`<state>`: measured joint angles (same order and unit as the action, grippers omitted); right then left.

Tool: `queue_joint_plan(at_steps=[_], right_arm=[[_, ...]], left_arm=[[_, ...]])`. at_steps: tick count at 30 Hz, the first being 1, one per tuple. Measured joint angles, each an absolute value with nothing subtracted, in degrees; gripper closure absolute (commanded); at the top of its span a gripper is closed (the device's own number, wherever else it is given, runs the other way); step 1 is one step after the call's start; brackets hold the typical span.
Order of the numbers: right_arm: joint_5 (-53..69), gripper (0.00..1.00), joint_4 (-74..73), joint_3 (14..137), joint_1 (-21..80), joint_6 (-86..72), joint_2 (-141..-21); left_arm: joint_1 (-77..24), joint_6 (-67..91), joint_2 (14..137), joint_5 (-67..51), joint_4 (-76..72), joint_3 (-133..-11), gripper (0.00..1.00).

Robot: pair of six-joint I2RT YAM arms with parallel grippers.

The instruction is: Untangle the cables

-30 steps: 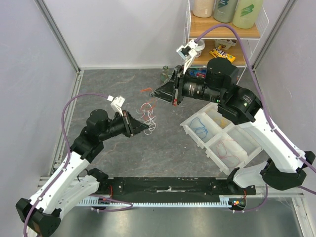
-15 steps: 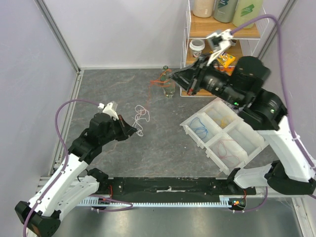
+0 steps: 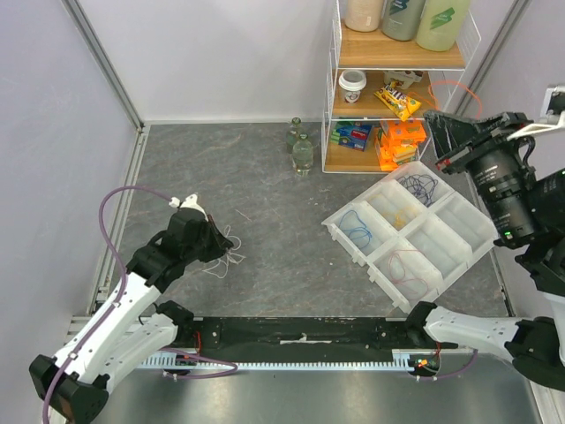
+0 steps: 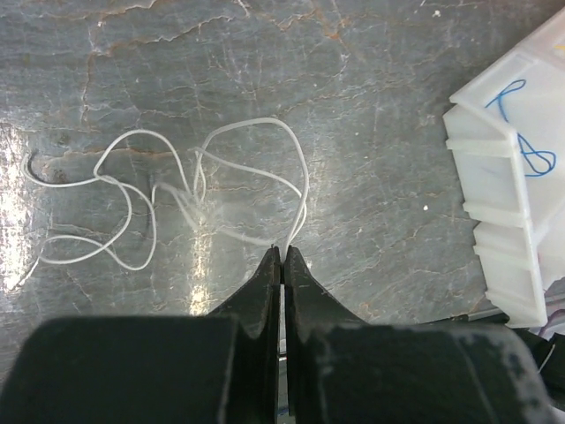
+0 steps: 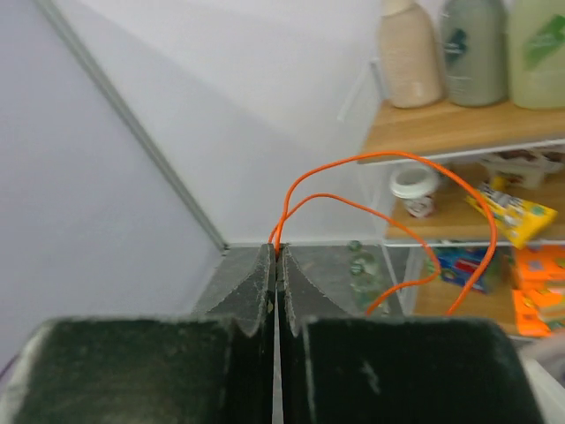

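Your left end effector (image 4: 282, 254) pinched the white cable (image 4: 252, 123) low, your right end effector (image 5: 275, 252) the orange cable (image 5: 399, 155) aloft, seemingly to separate them.

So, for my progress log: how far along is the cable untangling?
Done: blue cable, black cable, yellow cable and red cable lie in separate tray compartments. In hand: right gripper pinches the orange cable, lifted clear; left gripper pinches the white cable on the table. Left: both probably still need binning.

Grey table (image 3: 221, 168): white cable (image 3: 226, 255) loops L, divided tray (image 3: 461, 217) R, bottles (image 3: 302, 152), rack (image 3: 397, 60) rear.
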<state>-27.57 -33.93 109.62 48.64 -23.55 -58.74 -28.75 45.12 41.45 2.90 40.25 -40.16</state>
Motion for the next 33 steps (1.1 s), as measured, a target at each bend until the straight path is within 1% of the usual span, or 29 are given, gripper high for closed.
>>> queue_joint_plan(at_steps=[3, 7, 11, 14, 17, 19, 22, 28, 33], right_arm=[[-33.7, 1.00, -35.1, 103.9, 48.6, -23.7, -55.7], [-40.4, 1.00, -38.7, 96.9, 48.6, -25.5, -55.0], [-46.7, 1.00, -46.4, 89.9, 48.5, -30.3, -56.3], [-48.4, 1.00, -52.0, 88.4, 47.2, -34.2, -59.3], [-46.6, 1.00, -56.9, 87.4, 41.4, -38.3, -62.6], [-43.5, 1.00, -59.6, 85.8, 35.4, -40.6, -64.1], [-39.0, 1.00, -63.4, 83.9, 29.1, -42.7, -65.3], [-33.0, 1.00, -68.4, 83.6, 18.3, -43.4, -66.2], [-29.6, 1.00, -69.8, 83.7, 6.2, -41.7, -67.3]], left_arm=[[-28.8, 45.1, 43.5, 2.6, 40.2, -40.4, 0.98], [-28.7, 44.8, 45.9, 1.1, 40.0, -42.1, 0.98], [-28.8, 43.5, 50.1, -1.6, 39.0, -45.5, 0.98], [-28.8, 42.0, 53.2, -3.6, 38.4, -48.1, 0.98], [-28.8, 40.1, 55.9, -5.4, 38.5, -50.8, 0.98], [-28.8, 38.4, 57.6, -6.6, 39.0, -53.2, 0.98], [-28.7, 35.8, 59.4, -7.7, 39.4, -56.1, 0.98], [-28.7, 29.8, 60.5, -8.5, 39.9, -58.7, 0.98], [-29.2, 26.3, 60.3, -9.5, 40.6, -58.7, 0.98]])
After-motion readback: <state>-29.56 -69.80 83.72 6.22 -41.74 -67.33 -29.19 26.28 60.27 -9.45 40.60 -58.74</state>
